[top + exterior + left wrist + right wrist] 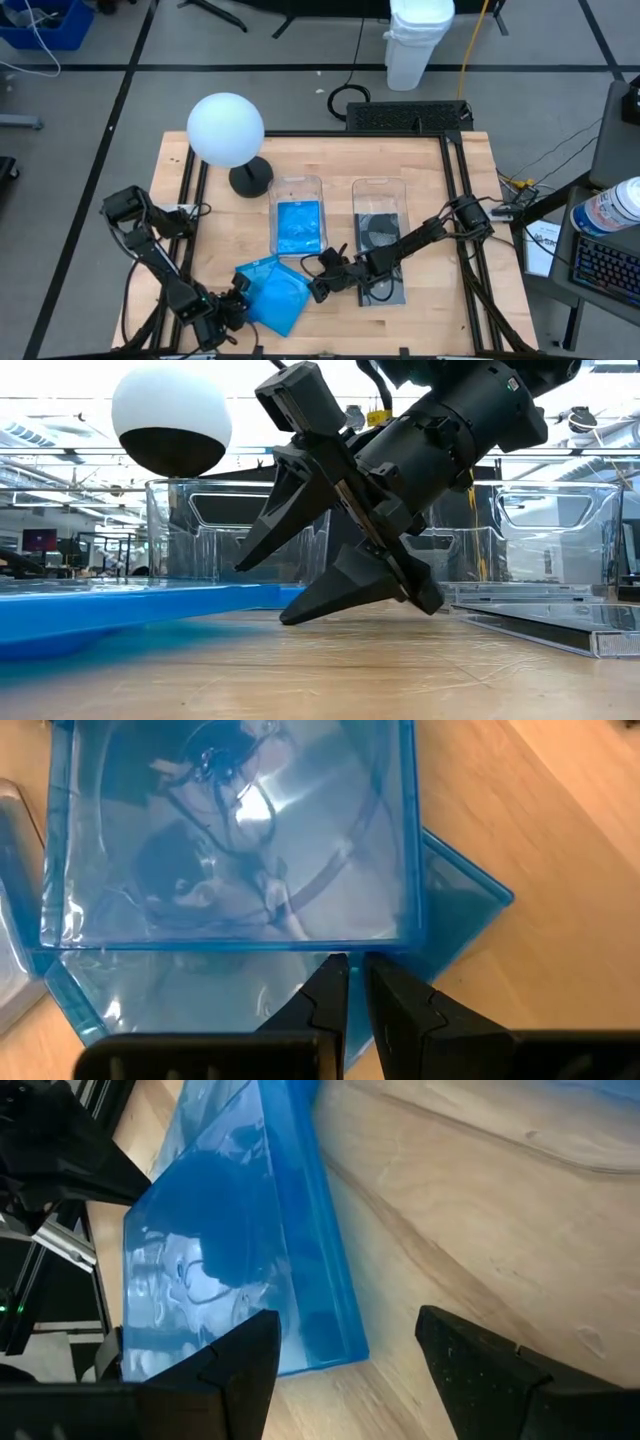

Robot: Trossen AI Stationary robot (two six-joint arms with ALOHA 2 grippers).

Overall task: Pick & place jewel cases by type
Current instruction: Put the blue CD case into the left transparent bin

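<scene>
High view: two blue jewel cases (272, 292) lie overlapped near the table's (420, 190) front edge; a third blue one lies in the left bin (296, 212), a dark case in the right bin (380, 212), another dark case (388, 285) in front of it.
Low view: alone shows the right tool (300, 585) tilted down, one fingertip on the wood.
Right tool: jaws spread wide, empty, just beside the blue cases' edge (300, 1260).
Left tool (348, 982): fingers nearly together, holding nothing, at the top case's rim (230, 830).
Cases: translucent blue, glossy, reflecting lights.
</scene>
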